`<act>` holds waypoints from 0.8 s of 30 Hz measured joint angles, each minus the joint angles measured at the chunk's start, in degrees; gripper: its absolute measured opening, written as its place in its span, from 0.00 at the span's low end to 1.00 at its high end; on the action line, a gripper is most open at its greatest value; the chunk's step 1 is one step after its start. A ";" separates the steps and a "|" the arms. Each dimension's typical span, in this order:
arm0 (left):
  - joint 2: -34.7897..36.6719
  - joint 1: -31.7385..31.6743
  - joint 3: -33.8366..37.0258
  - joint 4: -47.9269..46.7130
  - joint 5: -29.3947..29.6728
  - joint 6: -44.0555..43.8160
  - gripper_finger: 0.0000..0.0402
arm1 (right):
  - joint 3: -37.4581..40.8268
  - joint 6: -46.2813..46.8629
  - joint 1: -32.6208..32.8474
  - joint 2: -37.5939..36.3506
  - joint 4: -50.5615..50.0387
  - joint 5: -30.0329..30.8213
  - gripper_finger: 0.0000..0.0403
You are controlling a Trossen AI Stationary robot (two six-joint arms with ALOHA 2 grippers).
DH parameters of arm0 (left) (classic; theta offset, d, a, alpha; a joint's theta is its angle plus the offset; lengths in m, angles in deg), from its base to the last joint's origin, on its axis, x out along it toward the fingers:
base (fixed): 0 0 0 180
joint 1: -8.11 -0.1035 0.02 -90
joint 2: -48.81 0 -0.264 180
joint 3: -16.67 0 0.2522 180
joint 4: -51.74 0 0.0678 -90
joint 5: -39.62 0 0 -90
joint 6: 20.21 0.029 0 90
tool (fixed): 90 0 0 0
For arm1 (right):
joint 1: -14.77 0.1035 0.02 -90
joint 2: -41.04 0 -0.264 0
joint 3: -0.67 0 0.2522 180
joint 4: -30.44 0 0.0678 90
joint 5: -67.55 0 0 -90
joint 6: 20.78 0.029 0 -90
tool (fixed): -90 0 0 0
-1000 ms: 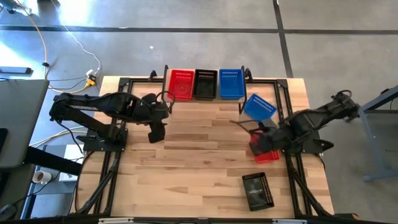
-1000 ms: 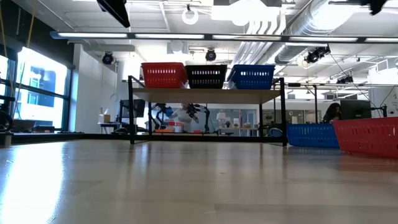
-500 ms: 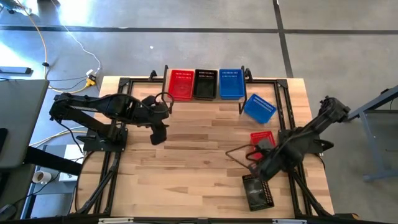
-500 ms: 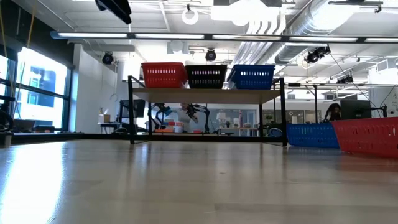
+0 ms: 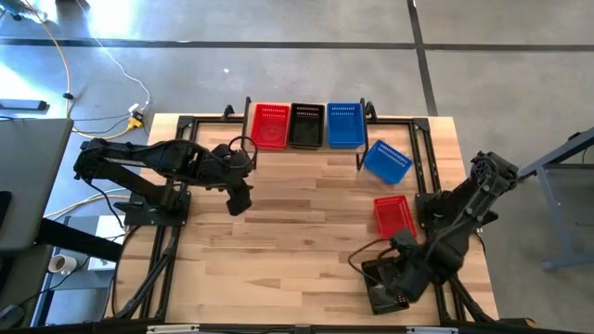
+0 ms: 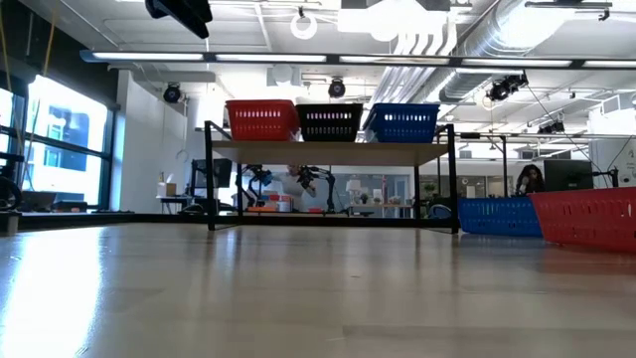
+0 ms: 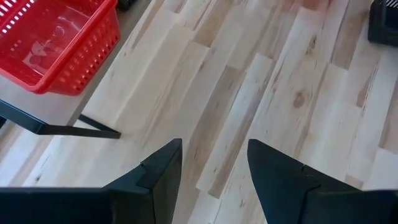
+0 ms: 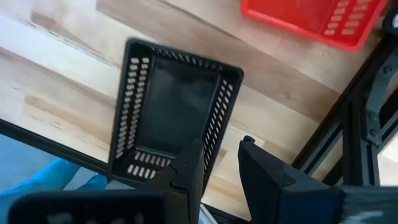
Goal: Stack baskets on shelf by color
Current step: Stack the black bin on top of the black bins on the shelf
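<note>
The shelf stands at the table's far edge with a red basket, a black basket and a blue basket side by side on its top. On the table's right side lie a blue basket, a red basket and, near the front edge, a black basket, each resting on its bottom. My right gripper hangs open above the black basket's long wall, pointing down. My left gripper hovers open over bare table in front of the shelf's left end.
Black frame rails run along the table's right side next to the black basket. The middle of the wooden tabletop lies bare between the two arms. Beyond the table, the low view shows a room with desks and equipment.
My right gripper has swung from above the red basket on the table toward the near edge and sunk a little, and now stands over the black basket. Its finger gap looks unchanged. The baskets have stayed where they were.
</note>
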 joint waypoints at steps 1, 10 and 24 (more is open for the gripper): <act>0.00 0.00 0.00 0.00 0.00 -0.02 0.43 | 0.00 0.83 0.78 0.22 0.13 0.00 0.22; 0.00 0.00 0.02 0.00 0.00 -2.40 0.43 | 0.00 7.03 5.71 3.48 1.51 1.99 0.22; 0.00 0.00 0.01 0.01 0.00 -3.94 0.43 | 0.00 13.07 9.63 10.79 7.22 1.91 0.22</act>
